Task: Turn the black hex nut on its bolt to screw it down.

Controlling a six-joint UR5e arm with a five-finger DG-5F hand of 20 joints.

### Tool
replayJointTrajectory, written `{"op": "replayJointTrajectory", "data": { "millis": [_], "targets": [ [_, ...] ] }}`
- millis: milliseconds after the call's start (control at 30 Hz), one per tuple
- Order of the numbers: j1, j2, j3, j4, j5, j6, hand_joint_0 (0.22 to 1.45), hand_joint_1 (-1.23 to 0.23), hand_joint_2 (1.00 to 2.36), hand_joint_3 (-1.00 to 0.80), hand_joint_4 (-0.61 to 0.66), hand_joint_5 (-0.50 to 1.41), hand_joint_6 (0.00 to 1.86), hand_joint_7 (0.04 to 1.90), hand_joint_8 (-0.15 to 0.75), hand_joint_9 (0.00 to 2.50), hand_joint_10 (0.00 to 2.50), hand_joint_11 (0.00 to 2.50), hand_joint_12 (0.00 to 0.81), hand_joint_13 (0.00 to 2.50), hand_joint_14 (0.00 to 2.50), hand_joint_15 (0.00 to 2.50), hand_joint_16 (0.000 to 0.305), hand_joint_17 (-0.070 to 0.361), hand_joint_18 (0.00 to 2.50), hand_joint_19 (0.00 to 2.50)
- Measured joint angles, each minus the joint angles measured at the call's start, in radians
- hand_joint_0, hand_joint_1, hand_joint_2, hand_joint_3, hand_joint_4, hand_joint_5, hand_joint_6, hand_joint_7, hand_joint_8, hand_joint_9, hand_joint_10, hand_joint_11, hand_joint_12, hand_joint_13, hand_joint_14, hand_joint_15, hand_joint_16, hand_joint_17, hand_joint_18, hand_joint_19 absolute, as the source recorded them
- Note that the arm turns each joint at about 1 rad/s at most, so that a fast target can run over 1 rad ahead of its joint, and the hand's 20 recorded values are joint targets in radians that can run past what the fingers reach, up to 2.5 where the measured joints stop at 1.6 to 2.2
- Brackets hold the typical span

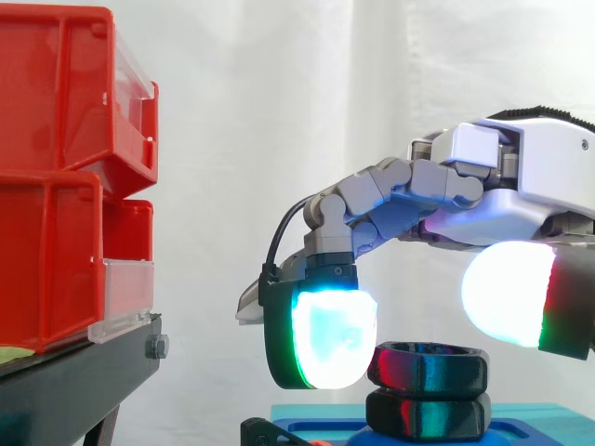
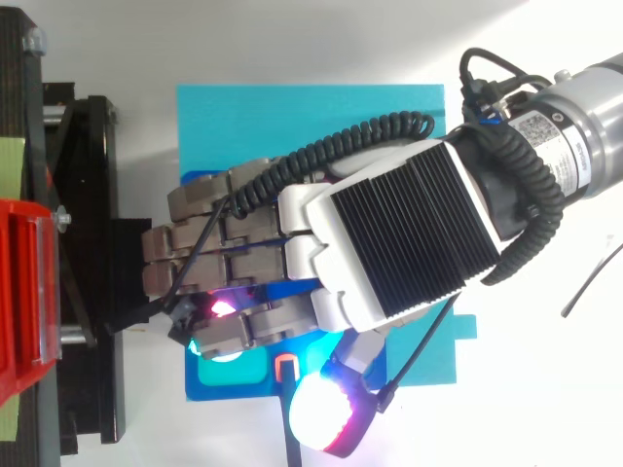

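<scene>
The robot hand (image 1: 521, 186) hangs over the black hexagonal nut (image 1: 428, 364), which sits atop a second black hexagonal piece (image 1: 428, 413) on the blue plastic base plate (image 2: 292, 117), right of the red plastic bins (image 1: 56, 93) on their black stand (image 1: 74, 390); whether the hand has hold of the nut cannot be told

Hand (image 1: 525, 177) palm-down, fingers (image 1: 330, 339) loosely bent, thumb (image 1: 507, 293) wide apart

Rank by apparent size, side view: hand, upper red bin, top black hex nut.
1. hand
2. upper red bin, cut off by the left edge
3. top black hex nut
Differing distance from the camera may skew this.
</scene>
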Motion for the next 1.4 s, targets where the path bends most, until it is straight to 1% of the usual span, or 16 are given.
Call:
{"op": "replayJointTrajectory", "data": {
  "millis": [200, 500, 800, 933, 1100, 1233, 1400],
  "targets": [
    [-0.004, 0.0, -0.001, -0.002, 0.0, -0.001, 0.49, -0.28, 1.0, -0.5, 0.21, -0.12, 0.7, 1.07, 0.305, 0.65, 0.01, 0.2, 0.37, 0.63, 0.01, 0.25, 0.055, 0.124, 0.59, 0.35],
    [-0.018, 0.0, -0.001, -0.006, -0.006, -0.003, 0.49, -0.28, 1.0, -0.5, 0.22, -0.12, 0.73, 1.04, 0.303, 0.65, 0.01, 0.21, 0.368, 0.63, 0.01, 0.25, 0.055, 0.124, 0.59, 0.36],
    [-0.041, 0.001, -0.002, -0.016, -0.038, -0.009, 0.49, -0.28, 1.0, -0.5, 0.22, -0.12, 0.74, 1.03, 0.304, 0.65, 0.01, 0.2, 0.367, 0.63, 0.01, 0.25, 0.055, 0.123, 0.59, 0.35],
    [-0.056, 0.001, -0.02, -0.009, -0.056, -0.01, 0.5, -0.28, 1.0, -0.5, 0.23, -0.12, 0.74, 1.02, 0.304, 0.65, 0.01, 0.2, 0.367, 0.63, 0.01, 0.25, 0.054, 0.123, 0.59, 0.35],
    [-0.072, 0.001, -0.033, 0.012, -0.069, -0.009, 0.5, -0.28, 1.0, -0.5, 0.23, -0.12, 0.74, 1.03, 0.307, 0.66, 0.01, 0.21, 0.365, 0.63, 0.01, 0.26, 0.054, 0.122, 0.59, 0.35],
    [-0.08, 0.001, -0.034, 0.022, -0.082, -0.008, 0.5, -0.28, 1.0, -0.5, 0.23, -0.12, 0.73, 1.03, 0.307, 0.66, 0.01, 0.21, 0.365, 0.63, 0.01, 0.25, 0.054, 0.122, 0.59, 0.35],
    [-0.085, 0.0, -0.034, 0.029, -0.09, -0.007, 0.5, -0.28, 1.0, -0.5, 0.23, -0.12, 0.73, 1.03, 0.306, 0.66, 0.01, 0.2, 0.364, 0.63, 0.01, 0.25, 0.054, 0.122, 0.59, 0.35]
  ]
}}
